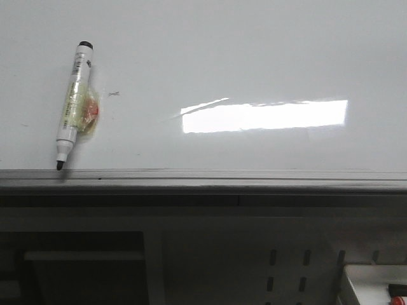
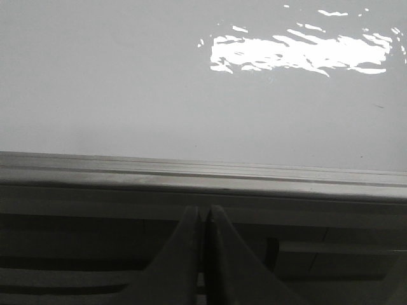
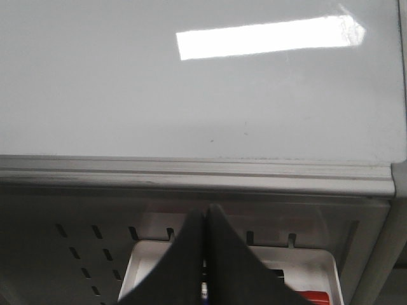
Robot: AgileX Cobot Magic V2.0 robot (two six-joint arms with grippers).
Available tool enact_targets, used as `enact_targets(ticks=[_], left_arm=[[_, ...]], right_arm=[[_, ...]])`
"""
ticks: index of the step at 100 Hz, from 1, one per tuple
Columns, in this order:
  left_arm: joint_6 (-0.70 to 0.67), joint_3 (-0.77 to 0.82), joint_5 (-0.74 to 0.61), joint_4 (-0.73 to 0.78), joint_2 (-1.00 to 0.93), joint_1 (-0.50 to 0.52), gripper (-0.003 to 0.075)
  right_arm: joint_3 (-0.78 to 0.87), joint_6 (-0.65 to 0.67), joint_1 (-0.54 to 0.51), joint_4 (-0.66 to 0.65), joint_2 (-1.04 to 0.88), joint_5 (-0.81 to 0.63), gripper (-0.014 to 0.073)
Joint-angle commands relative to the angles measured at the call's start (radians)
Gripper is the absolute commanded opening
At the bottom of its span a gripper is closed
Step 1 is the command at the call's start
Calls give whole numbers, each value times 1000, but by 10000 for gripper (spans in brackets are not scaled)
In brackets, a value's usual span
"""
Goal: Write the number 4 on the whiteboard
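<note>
The whiteboard [image 1: 254, 57] is glossy white with a bright rectangular light reflection and a grey edge rail [image 1: 203, 178] along its near side. No number 4 shows on it; only tiny faint grey smudges. A white marker [image 1: 73, 105] with a black tip lies on the board at the left, tip at the rail, a small yellow-orange thing beside it. My left gripper [image 2: 203, 213] is shut and empty, below the rail. My right gripper [image 3: 205, 213] is shut and empty, also below the rail. Neither gripper shows in the front view.
Below the board's near edge is a perforated grey panel [image 3: 82, 248]. A white tray [image 3: 305, 267] with a red item sits under the right gripper and shows at the front view's lower right [image 1: 375, 286].
</note>
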Motion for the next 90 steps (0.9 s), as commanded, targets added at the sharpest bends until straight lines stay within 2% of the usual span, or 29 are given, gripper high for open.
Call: enact_targets(ticks=[1,90], left_arm=[[-5,35,-44,-1,-26,2,-20],[-5,35,-58,1,-26,2,-20]], right_arm=[[18,-2,-6,-11,-15,-17,-64],[18,-2,-6,-11,-15,-32,-64]])
